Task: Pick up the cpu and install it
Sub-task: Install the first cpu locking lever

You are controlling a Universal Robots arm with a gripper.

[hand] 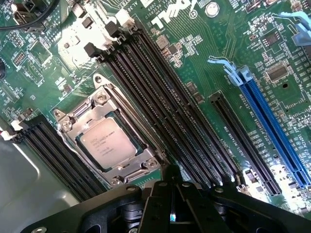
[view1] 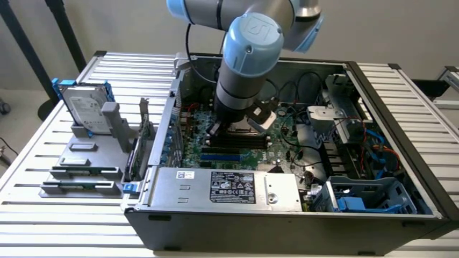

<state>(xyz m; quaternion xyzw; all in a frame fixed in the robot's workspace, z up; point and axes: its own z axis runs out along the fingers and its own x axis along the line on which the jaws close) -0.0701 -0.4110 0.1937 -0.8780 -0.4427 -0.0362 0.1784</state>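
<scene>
The cpu [hand: 103, 142] sits flat in its metal socket frame [hand: 104, 167] on the green motherboard [hand: 204, 73], betw. rows of black memory slots [hand: 160, 102]; gripper [hand: 173, 204] hangs just above the board, beside the socket, fingers pressed together w/ nothing in them; arm [view1: 248, 64] reaches down into the open pc case [view1: 387, 107]; hard drive [view1: 83, 107] stands outside the case, at exterior view's left.

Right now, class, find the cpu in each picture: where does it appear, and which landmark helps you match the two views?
Exterior view: the arm's lower end hangs over the middle of the motherboard and covers the spot, so the cpu cannot be made out.
Wrist view: the cpu lies flat inside its metal socket frame, beside the black memory slots.
Shared landmark: the black memory slots, just in front of the arm in the exterior view.
</scene>
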